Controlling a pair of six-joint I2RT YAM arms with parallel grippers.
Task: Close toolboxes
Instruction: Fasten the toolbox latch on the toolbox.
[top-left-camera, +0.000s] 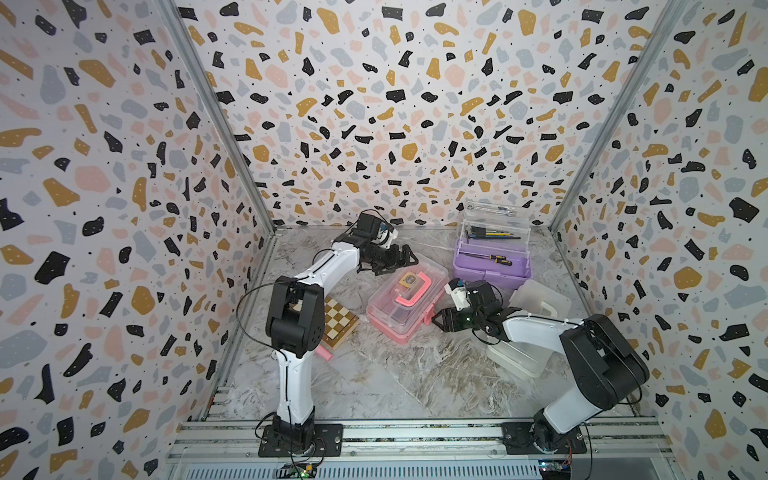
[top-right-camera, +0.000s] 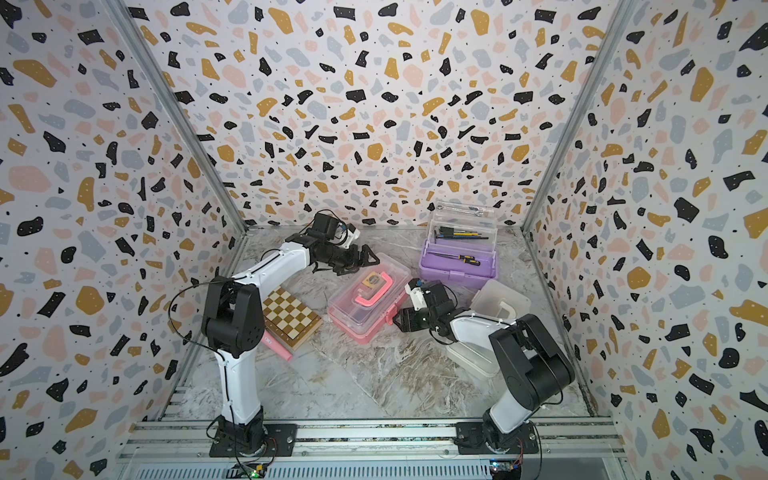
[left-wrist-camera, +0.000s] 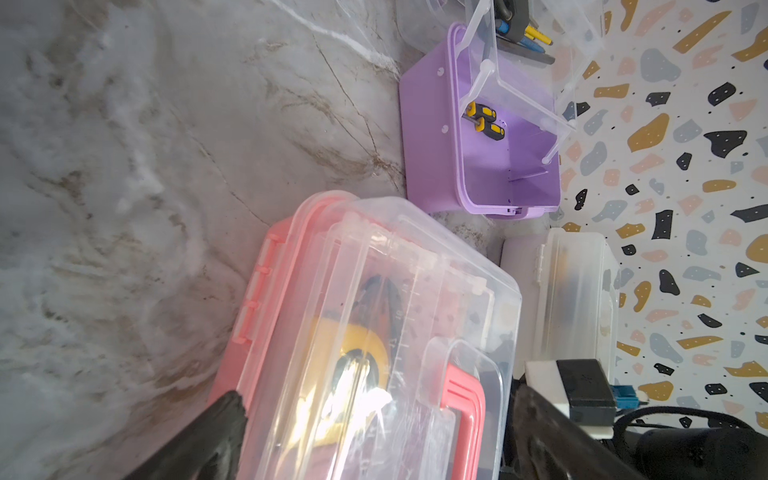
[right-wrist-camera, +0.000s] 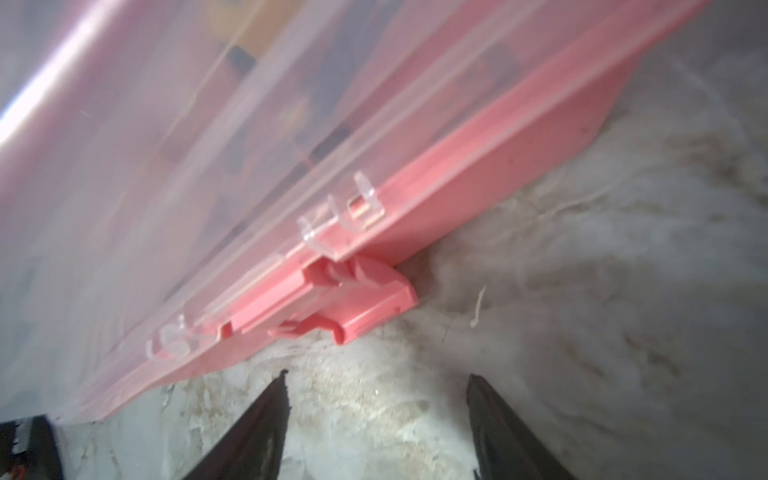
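terrazzo-patterned walls enclose a grey marbled tabletop.

Bright and even in both top views, as from diffuse light overhead; only soft, faint shadow under the pink box. Sharp across the tabletop, mildly bent toward the edges (stretched blotches on the walls at the corners). Washed out on the white box, hard to part from the pale marble. In the left wrist view: glary in white streaks on the clear lid, soft and out of focus on the near fingers, crisper on the purple box. In the right wrist view: hazy and smeared close up around the pink latch, blown out in one corner, dark on the fingertips.
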